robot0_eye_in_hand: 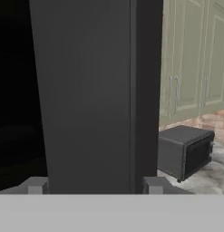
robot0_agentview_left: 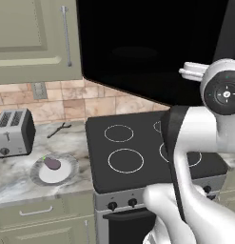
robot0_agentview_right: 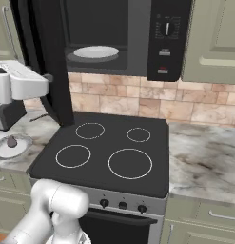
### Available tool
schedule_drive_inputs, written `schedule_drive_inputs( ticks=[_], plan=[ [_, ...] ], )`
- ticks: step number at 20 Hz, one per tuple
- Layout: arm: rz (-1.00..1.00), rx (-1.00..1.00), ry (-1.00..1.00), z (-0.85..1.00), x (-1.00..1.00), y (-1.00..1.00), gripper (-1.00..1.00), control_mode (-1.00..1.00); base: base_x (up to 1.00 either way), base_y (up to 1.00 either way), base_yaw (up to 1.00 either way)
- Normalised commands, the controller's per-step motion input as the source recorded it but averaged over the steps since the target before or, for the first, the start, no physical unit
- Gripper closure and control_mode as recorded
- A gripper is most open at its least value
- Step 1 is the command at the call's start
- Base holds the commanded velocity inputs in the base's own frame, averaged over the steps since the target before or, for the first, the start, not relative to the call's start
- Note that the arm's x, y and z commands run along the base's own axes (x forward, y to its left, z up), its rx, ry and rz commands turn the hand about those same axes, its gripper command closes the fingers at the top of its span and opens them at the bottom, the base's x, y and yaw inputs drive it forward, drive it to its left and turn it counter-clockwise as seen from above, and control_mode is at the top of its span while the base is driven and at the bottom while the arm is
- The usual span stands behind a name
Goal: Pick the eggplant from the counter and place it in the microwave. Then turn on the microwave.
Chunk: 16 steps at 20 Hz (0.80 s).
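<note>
Collision with the open microwave door (robot0_agentview_right: pixel 47 62) is the main hazard: the door edge is seen directly ahead of the gripper (robot0_eye_in_hand: pixel 93 183), between its spread, empty fingertips. The eggplant (robot0_agentview_left: pixel 52 163) is located on a plate (robot0_agentview_left: pixel 66 174) on the counter (robot0_agentview_left: pixel 14 183), at 9 o'clock from the stovetop (robot0_agentview_left: pixel 133 152) and at 5 o'clock from the toaster (robot0_agentview_left: pixel 13 132). A direct swing toward the plate could be blocked by the door. The microwave (robot0_agentview_right: pixel 133 38) cavity is reached only around that door.

Even, soft rendered light, faint shadows, slightly coarse pixels; the microwave (robot0_agentview_left: pixel 152 47) door reads glossy black.
</note>
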Motion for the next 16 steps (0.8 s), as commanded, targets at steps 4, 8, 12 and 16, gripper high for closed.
schedule_drive_inputs(
  ticks=[4, 8, 12, 16],
  plan=[
    [-0.17, 0.00, 0.00, 0.00, -0.57, 0.34, -1.00, -1.00, 0.00, 0.00, 0.00],
    [-0.13, -0.01, 0.00, 0.00, -0.22, 0.02, -1.00, -1.00, 0.00, 0.00, 0.00],
    [-0.04, -0.03, 0.00, 0.00, -0.24, 0.11, -1.00, -1.00, 0.00, 0.00, 0.00],
    [0.04, -0.02, -0.05, 0.00, -0.36, 0.44, -1.00, -1.00, 0.00, 0.00, 0.00]
  ],
)
